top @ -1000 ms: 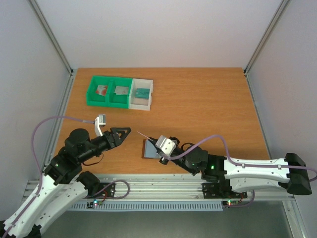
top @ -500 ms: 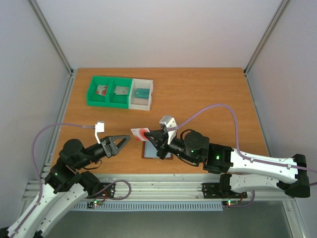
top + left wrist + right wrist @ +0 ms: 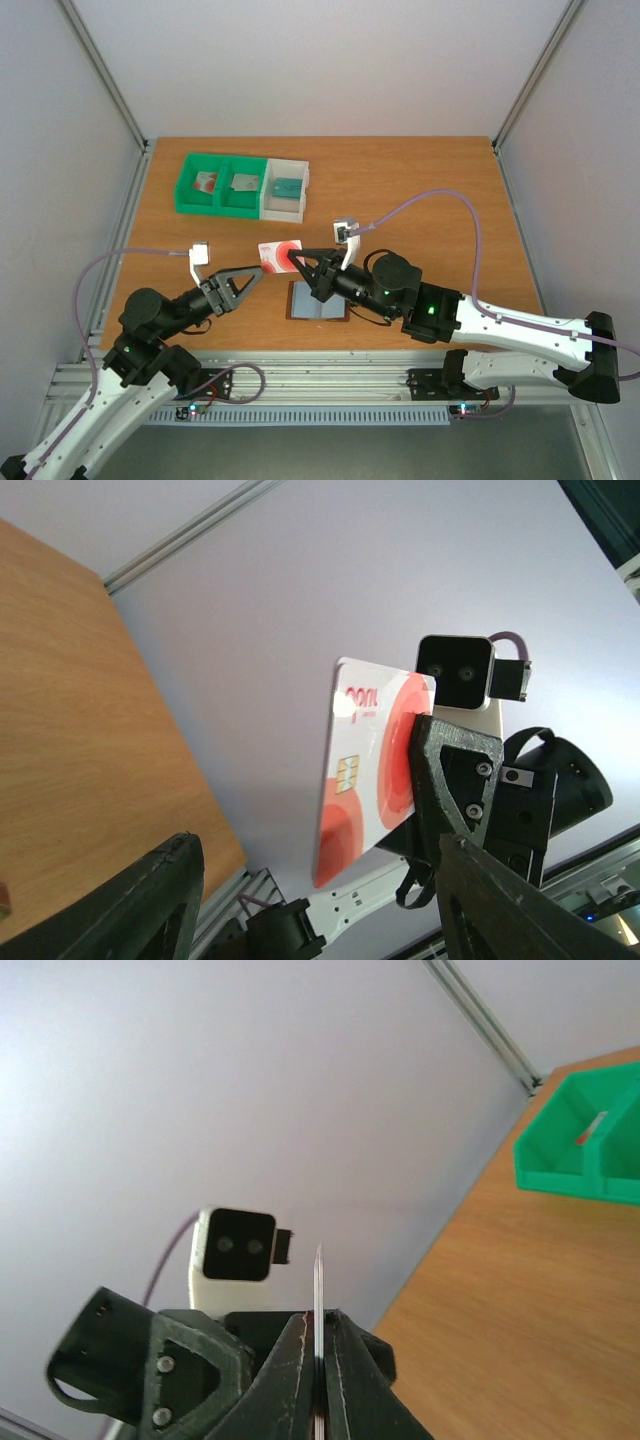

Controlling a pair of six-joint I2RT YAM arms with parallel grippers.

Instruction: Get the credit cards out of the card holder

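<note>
A white card with red marks (image 3: 278, 255) is held in the air by the right claw (image 3: 297, 262), which is closed tightly on one short end of it. From the right wrist view only the thin edge of the card is seen, pinched between the two fingers. The card is above the surface (image 3: 420, 190), just beyond the card holder (image 3: 305, 303), which lies open and flat under the right arm. Whether more cards are inside it cannot be told. Other cards (image 3: 205, 181) are seen in the green bin (image 3: 190, 205) and the white bin (image 3: 268, 210).

The left claw (image 3: 250, 282) is roughly half open and empty, and it is pointed at the card from close by without touching it.

A handover seems to be prepared, and here a fault is possible. The card is turned with its face to the left claw, so it may be caught by its edges and be bent or flipped away. If the right claw is opened before a firm grip is made, the card may be dropped on the surface or on the holder
</note>
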